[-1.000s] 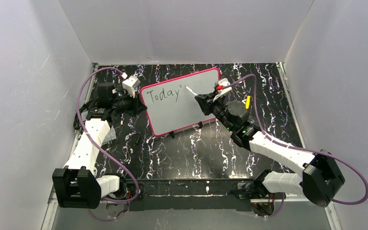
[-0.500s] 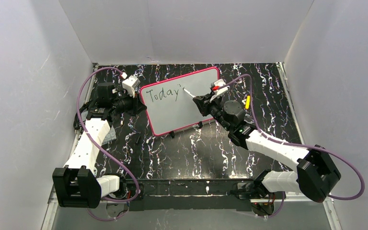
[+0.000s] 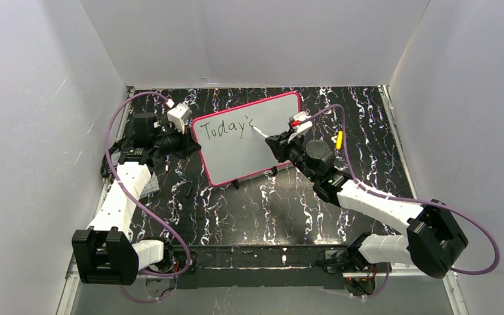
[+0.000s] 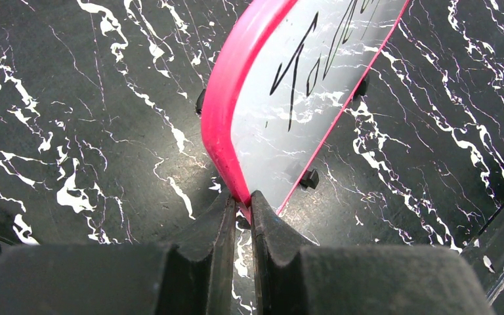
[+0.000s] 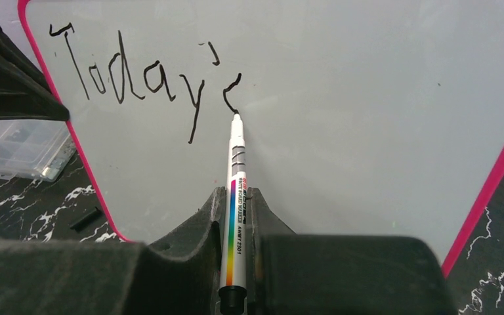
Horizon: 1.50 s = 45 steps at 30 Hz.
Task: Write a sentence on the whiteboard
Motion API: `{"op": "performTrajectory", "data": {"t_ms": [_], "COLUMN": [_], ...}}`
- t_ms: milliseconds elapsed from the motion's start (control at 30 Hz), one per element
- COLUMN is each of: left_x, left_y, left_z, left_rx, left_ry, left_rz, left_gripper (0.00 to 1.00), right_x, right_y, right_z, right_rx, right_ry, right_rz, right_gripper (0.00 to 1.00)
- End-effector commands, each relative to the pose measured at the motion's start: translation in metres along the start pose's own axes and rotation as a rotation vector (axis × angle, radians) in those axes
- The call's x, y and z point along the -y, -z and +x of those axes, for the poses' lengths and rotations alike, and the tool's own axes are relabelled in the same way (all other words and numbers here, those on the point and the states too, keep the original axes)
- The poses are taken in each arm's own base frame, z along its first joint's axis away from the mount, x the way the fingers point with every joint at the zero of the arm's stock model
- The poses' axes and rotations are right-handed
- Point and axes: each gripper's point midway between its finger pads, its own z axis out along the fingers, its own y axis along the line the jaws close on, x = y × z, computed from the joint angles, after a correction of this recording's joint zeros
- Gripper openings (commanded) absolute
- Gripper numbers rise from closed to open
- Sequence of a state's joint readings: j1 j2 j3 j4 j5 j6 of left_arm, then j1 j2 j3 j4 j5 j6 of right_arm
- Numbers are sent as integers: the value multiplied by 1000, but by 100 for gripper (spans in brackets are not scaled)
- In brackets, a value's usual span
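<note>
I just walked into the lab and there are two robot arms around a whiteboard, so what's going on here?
The right gripper holds a marker with its tip on the whiteboard, partway through a curved stroke. The sentence reads "Today'" plus that unfinished letter. The left gripper is shut on the board's pink-red frame at its edge, apparently to steady it.

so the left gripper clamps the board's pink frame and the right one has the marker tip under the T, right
Not quite. The left gripper does clamp the pink frame of the whiteboard, and the right gripper holds the marker. But the right wrist view shows its tip at the curved stroke just after the apostrophe in the sentence, not under the T.
</note>
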<state>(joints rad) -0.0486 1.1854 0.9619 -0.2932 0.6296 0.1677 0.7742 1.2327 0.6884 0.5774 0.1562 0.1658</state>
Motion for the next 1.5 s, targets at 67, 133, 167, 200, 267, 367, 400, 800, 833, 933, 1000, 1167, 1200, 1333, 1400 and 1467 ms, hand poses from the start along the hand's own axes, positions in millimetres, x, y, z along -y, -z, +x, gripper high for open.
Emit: {"op": "performTrajectory", "data": {"t_ms": [67, 133, 167, 200, 267, 367, 400, 800, 833, 933, 1000, 1167, 1200, 1333, 1400, 1467], "left_x": [6, 6, 7, 7, 6, 6, 6, 7, 7, 6, 6, 6, 6, 5, 5, 5], "left_y": [1, 1, 1, 1, 1, 1, 1, 1, 2, 2, 2, 2, 2, 2, 2, 2], "left_z": [11, 11, 11, 11, 11, 11, 11, 11, 11, 11, 11, 10, 10, 10, 10, 10], "left_rx": [-44, -44, -43, -44, -45, -43, -43, -43, -43, -43, -43, -42, -41, -42, -43, -43], "left_ry": [12, 11, 11, 11, 11, 10, 10, 11, 10, 11, 11, 12, 12, 16, 15, 16], "left_rz": [23, 23, 24, 24, 22, 22, 22, 23, 22, 21, 21, 19, 19, 12, 10, 8], "left_gripper": [0, 0, 0, 0, 0, 0, 0, 0, 0, 0, 0, 0, 0, 0, 0, 0], "right_x": [22, 21, 20, 18, 15, 12, 10, -4, -6, -12, -15, -18, -17, -14, -18, -27], "right_y": [7, 8, 7, 7, 7, 8, 8, 0, -1, -3, -1, 13, 16, 21, 21, 21], "right_z": [-1, 3, 5, 7, 11, 16, 17, 5, 1, -9, -16, -35, -37, -32, -26, -19], "right_rx": [13, 0, -9, -16, -26, -33, -35, 5, 13, 38, 56, 97, 97, 58, 32, 9], "right_ry": [-4, -3, -2, -4, -9, -19, -21, -43, -44, -49, -56, -58, -48, 11, 23, 21], "right_rz": [112, 107, 98, 88, 73, 54, 45, -11, -20, -42, -55, -72, -71, -62, -87, -129], "right_gripper": [1, 1, 1, 1, 1, 1, 1, 1, 1, 1, 1, 1, 1, 1, 1, 1]}}
